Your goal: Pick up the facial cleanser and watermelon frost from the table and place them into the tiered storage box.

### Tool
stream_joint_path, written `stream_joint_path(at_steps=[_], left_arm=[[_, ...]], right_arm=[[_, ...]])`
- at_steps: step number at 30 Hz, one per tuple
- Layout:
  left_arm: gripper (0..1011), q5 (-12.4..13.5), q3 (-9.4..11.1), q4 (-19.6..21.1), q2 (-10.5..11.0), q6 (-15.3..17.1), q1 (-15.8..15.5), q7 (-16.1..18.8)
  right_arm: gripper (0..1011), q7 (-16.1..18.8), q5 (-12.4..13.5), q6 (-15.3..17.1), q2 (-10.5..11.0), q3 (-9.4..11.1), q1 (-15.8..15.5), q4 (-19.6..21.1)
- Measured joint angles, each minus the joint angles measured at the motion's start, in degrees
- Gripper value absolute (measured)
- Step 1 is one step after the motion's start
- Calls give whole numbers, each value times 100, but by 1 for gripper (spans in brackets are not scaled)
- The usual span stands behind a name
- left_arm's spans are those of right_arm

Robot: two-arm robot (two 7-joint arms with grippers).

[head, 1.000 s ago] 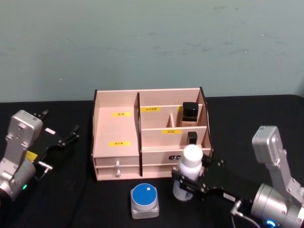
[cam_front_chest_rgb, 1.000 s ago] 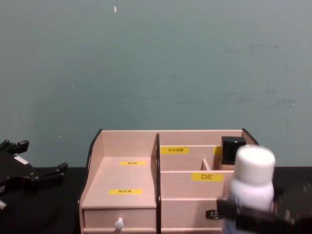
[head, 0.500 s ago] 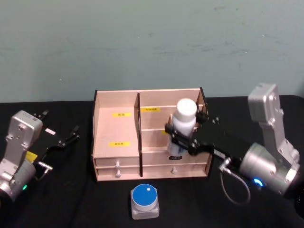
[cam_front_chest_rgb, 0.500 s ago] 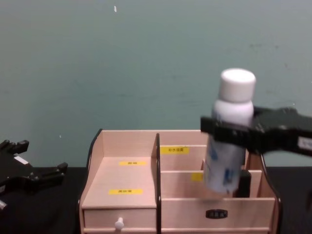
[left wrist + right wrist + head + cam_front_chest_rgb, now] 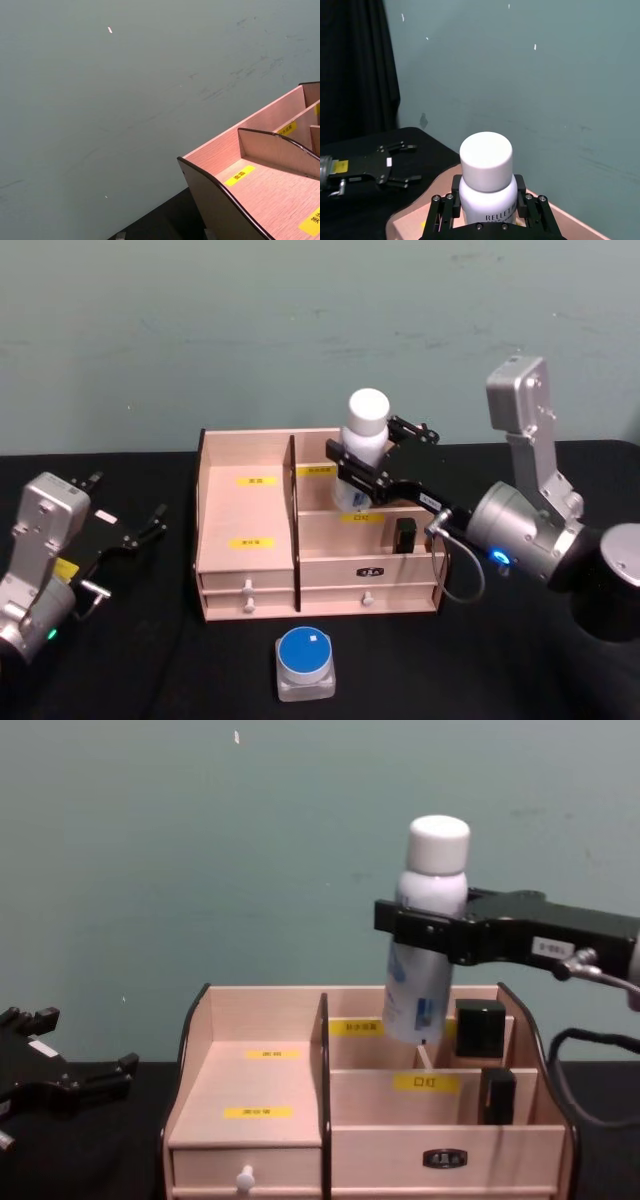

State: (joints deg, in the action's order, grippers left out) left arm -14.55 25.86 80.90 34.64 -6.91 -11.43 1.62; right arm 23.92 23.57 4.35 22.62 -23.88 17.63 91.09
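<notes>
My right gripper [image 5: 362, 472] is shut on the facial cleanser [image 5: 366, 420], a white bottle with a white cap. It holds the bottle upright above the rear compartments in the right half of the tiered storage box [image 5: 245, 512]. In the chest view the cleanser [image 5: 414, 1005] hangs with its base just above the box's [image 5: 262, 1020] back tier, gripped by the right gripper [image 5: 428, 932]. The watermelon frost [image 5: 304, 660], a small clear jar with a round blue lid, sits on the table in front of the box. My left gripper [image 5: 128, 502] rests open at the far left.
Two black items [image 5: 480, 1025] [image 5: 497, 1095] stand in the box's right-hand compartments, close beside the hanging bottle. The table is covered in black cloth [image 5: 150, 660], with a teal wall behind. The box's left section [image 5: 260, 175] holds nothing.
The right gripper has lifted the cleanser from the table in front of the box, up and back over the rear right compartments. The left arm has not moved.
</notes>
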Motion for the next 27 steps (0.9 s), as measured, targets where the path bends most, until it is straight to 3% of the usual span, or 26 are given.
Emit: stream_joint_path(at_steps=[13,27], left_arm=[[1010,0,0,0,0,0,0,0],[1010,0,0,0,0,0,0,0]], right_arm=[[616,126,-148,-249,-330,-141,555,-932],[616,282,-250,-405,-608,-258,919,-1623]])
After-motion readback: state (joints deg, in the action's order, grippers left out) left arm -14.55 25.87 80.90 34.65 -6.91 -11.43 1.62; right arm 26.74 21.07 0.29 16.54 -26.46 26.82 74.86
